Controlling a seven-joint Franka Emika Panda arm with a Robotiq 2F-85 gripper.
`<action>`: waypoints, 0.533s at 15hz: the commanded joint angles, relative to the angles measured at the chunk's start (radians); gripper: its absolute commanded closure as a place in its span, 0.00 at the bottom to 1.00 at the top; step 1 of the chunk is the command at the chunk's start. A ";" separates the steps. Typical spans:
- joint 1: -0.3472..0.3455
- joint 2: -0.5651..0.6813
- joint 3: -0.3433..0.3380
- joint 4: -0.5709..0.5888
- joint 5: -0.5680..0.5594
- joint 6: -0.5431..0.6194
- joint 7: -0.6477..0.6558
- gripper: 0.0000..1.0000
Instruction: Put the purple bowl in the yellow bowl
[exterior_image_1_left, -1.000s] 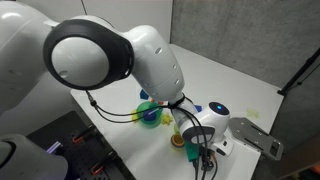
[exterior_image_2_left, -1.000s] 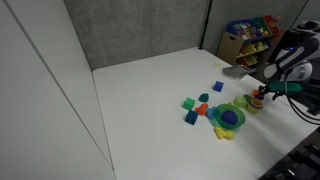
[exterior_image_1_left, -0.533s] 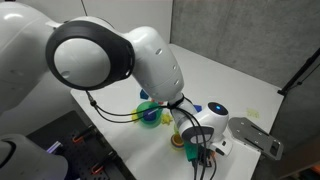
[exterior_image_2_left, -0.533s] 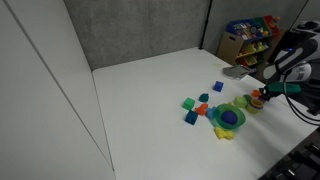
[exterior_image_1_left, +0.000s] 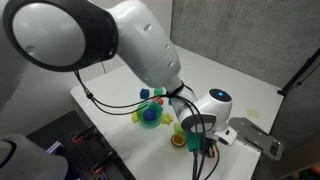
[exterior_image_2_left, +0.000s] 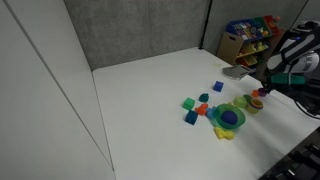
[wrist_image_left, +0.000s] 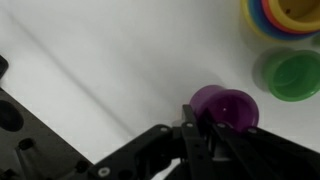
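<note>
The purple bowl (wrist_image_left: 234, 107) is held above the white table in the wrist view, its opening turned to the camera. My gripper (wrist_image_left: 203, 120) is shut on the near rim of this bowl, one finger inside and one outside. The yellow bowl (wrist_image_left: 297, 14) shows at the top right corner, ringed by a blue and a yellow-green rim and cut off by the frame edge. In both exterior views the gripper (exterior_image_1_left: 197, 141) (exterior_image_2_left: 262, 89) hangs low over the table beside the cluster of toy bowls, and the purple bowl shows at it in the second.
A green bowl (wrist_image_left: 294, 75) sits just right of the purple one. A blue ball (exterior_image_2_left: 230, 117) rests in a green bowl, with coloured blocks (exterior_image_2_left: 190, 106) to its left. A shelf of toys (exterior_image_2_left: 248, 38) stands beyond the table. Cables (exterior_image_1_left: 115, 108) trail from the arm.
The jaws have closed onto the purple bowl's rim. The arm's upper part has shifted in an exterior view; the gripper has stayed near the same spot.
</note>
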 joint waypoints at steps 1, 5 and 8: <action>0.020 -0.121 0.018 -0.132 0.020 0.026 -0.019 0.95; 0.026 -0.210 0.049 -0.236 0.033 0.034 -0.037 0.95; 0.025 -0.257 0.067 -0.298 0.041 0.039 -0.048 0.95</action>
